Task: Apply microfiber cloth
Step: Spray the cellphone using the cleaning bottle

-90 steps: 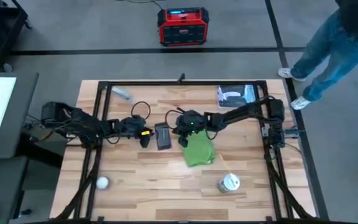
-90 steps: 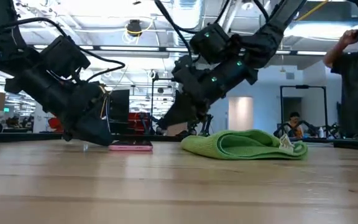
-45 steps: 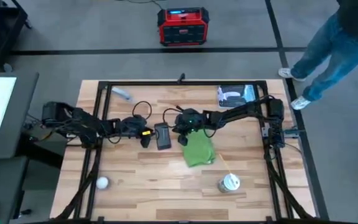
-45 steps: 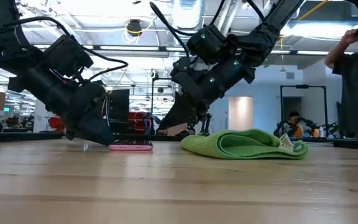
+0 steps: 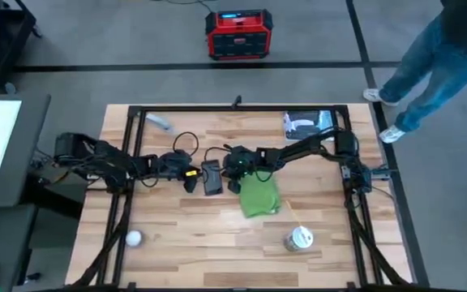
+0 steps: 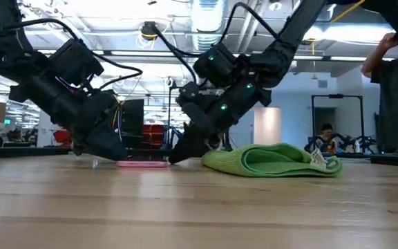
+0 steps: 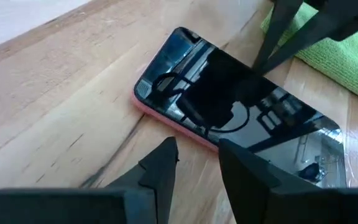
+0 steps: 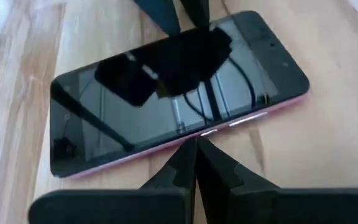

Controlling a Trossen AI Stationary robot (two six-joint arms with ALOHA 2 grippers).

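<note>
A black phone (image 5: 211,177) with a pink rim lies flat, screen up, at the table's middle. Right of it the folded green microfiber cloth (image 5: 259,196) rests on the wood, touched by no gripper. My left gripper (image 5: 191,180) stands low at the phone's left long side, its fingers (image 7: 166,165) a little apart. My right gripper (image 5: 232,177) is shut and low at the phone's right long side, between the phone and the cloth (image 6: 275,160). My left gripper's fingertips stand right at the phone's pink left edge (image 7: 179,130); whether they touch it I cannot tell. My right gripper's shut fingertips (image 8: 191,155) meet the phone's pink right long edge (image 8: 219,129) near its middle, slanting down from the table's right. The phone lies flat on the table.
A white ball (image 5: 134,238) lies near the front left and a lidded cup (image 5: 300,238) at the front right. A blue-and-white packet (image 5: 308,123) sits at the far right. A person (image 5: 428,57) stands beyond the table's right far corner.
My right gripper has gone down and toward the table's left edge, from above the cloth's left end to the phone's right side. The cloth and the phone have stayed in place.
</note>
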